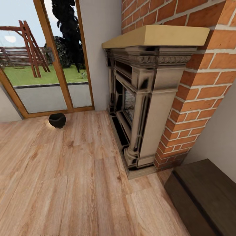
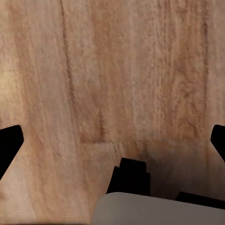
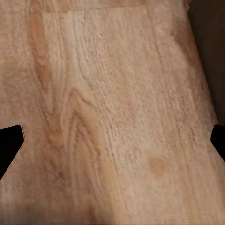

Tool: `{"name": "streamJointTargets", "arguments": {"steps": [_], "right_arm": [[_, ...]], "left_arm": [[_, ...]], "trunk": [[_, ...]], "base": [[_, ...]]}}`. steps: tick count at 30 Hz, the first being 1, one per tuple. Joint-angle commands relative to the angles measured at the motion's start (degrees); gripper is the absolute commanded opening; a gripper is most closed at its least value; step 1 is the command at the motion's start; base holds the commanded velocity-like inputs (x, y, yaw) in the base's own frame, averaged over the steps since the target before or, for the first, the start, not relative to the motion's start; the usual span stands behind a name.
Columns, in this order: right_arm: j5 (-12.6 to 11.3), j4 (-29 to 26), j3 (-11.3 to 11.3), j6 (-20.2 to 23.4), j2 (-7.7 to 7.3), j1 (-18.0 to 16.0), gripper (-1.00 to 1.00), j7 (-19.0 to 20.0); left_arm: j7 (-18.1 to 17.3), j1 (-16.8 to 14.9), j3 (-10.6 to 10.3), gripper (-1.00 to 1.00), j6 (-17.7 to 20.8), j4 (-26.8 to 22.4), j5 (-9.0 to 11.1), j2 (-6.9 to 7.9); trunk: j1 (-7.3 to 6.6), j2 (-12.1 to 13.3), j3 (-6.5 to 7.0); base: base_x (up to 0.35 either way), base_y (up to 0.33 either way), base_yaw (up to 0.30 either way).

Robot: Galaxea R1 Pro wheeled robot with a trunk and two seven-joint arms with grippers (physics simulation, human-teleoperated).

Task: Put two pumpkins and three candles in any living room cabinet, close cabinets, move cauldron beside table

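Black cauldron on the wood floor by the window.
Your left gripper and right gripper both hang wide apart, holding nothing.

The left gripper points down, its two dark fingertips spread wide at opposite edges of the left wrist view, nothing between them. Below it sits a pale grey part of the robot's body with black pieces on it, probably the base, though the view is too tight to be sure. The right gripper also faces down, fingertips spread equally wide and empty.
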Motion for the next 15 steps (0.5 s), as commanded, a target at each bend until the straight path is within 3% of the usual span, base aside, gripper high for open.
{"name": "streamJointTargets", "arguments": {"steps": [1,7,15], "right_arm": [[0.0,0.0,0.0,0.0,0.00,0.0,1.00,0.0],[0.0,0.0,0.0,0.0,0.00,0.0,1.00,0.0],[0.0,0.0,0.1,0.1,0.06,0.0,1.00,0.1]], "left_arm": [[0.0,0.0,0.0,1.00,0.0,0.0,0.0,0.00],[0.0,0.0,0.0,1.00,0.0,0.0,0.0,0.00],[0.0,0.0,0.0,1.00,0.0,0.0,0.0,0.00]], "trunk": [[0.00,0.0,0.05],[0.00,0.0,0.29],[0.00,0.0,0.32]], "base": [[0.000,0.000,0.251],[0.000,0.000,0.236],[0.000,0.000,0.078]]}}
